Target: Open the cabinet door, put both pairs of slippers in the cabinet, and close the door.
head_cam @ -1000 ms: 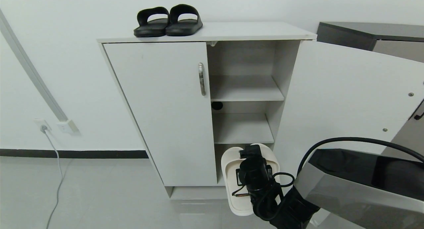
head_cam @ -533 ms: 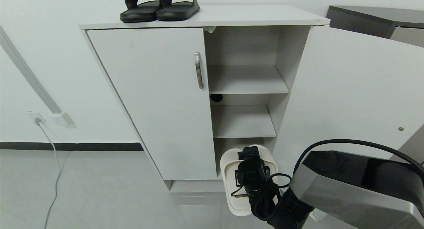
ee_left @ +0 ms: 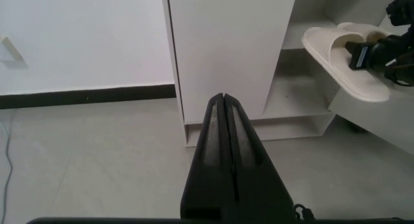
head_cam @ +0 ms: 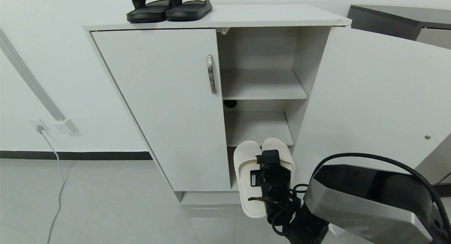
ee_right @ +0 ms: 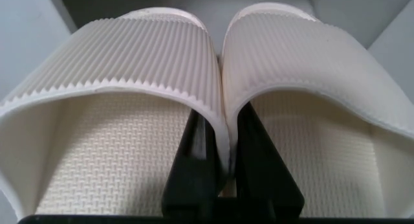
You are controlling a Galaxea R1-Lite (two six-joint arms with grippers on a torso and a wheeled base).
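- Head view: the right gripper [head_cam: 270, 159] carries the white slippers [head_cam: 246, 173] side by side, toes toward the cabinet [head_cam: 267, 14].
- In the right wrist view its fingers [ee_right: 194, 166] are clamped on the two inner walls pressed together, so one pinch holds the whole pair.
- The pair hangs clear of the floor [head_cam: 105, 208] before the open right half, about level with the front edge of the lower shelf [head_cam: 259, 127]. I cannot tell whether the toes are inside yet.
- The right door [head_cam: 370, 96] is wide open and the left door [head_cam: 158, 103] is closed.
- The black slippers [head_cam: 169, 7] sit on the cabinet's top near its left end.
- The left gripper [ee_left: 223, 104] is closed on nothing, low before the left door.
- Step in hand, as I judge it: the door is open and the first pair is being stowed.
- The next move calls for pushing the pair straight in with the soles level. The toes must miss the shelf edge, and the pair must go deep enough that the heels clear the door's swing before the pinch is released.
- The black pair and the closing of the door are left to do.
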